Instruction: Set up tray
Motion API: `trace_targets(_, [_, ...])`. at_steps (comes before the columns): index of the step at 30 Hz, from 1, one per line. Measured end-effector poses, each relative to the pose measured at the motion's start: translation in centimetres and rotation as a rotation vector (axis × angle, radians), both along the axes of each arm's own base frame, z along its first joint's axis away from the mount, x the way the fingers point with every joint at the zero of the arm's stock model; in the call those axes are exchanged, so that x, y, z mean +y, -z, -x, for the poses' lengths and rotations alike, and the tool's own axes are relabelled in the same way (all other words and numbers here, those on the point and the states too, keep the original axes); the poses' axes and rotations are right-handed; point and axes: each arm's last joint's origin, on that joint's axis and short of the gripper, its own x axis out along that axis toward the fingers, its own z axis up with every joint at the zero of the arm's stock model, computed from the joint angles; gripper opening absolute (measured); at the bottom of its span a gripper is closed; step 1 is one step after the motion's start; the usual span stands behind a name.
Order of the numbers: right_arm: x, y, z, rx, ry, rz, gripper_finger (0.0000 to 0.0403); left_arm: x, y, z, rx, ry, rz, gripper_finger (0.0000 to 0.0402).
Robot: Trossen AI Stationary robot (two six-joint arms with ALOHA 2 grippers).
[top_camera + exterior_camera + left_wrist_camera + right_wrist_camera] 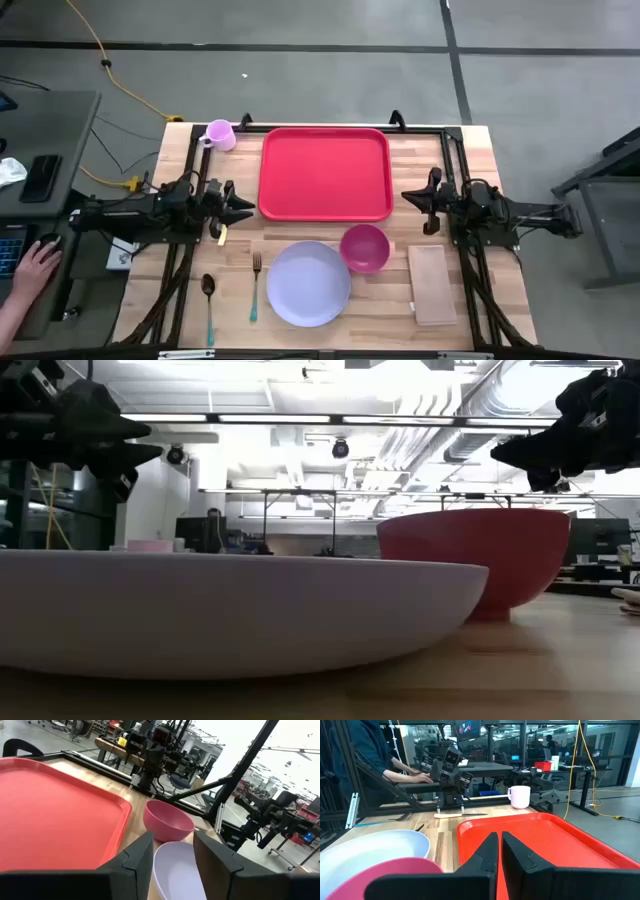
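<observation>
The red tray (325,172) lies flat on the far middle of the table, with nothing on it; it also shows as the tray (55,815) and the tray (545,845). My left gripper (245,207) (172,855) hovers open just off the tray's left edge. My right gripper (407,195) (499,847) hovers shut off its right edge. Near the tray sit a lavender plate (308,283) (230,610) and a pink bowl (365,247) (475,560). A tan napkin (432,284) lies flat to the right of them.
A lavender mug (219,134) (520,797) stands at the far left corner. A fork (255,285) and a spoon (208,298) lie left of the plate, and a knife (460,814) lies below the left gripper. A person's hand (35,265) rests at a desk left of the table.
</observation>
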Motion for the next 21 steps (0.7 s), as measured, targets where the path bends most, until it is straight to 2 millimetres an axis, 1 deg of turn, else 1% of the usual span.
trace_targets(21, [0.0, 0.0, 0.0, 0.0, 0.0, 0.0, 0.0, 0.0, 0.0, 0.0, 0.0, 0.0, 0.0, 0.0172])
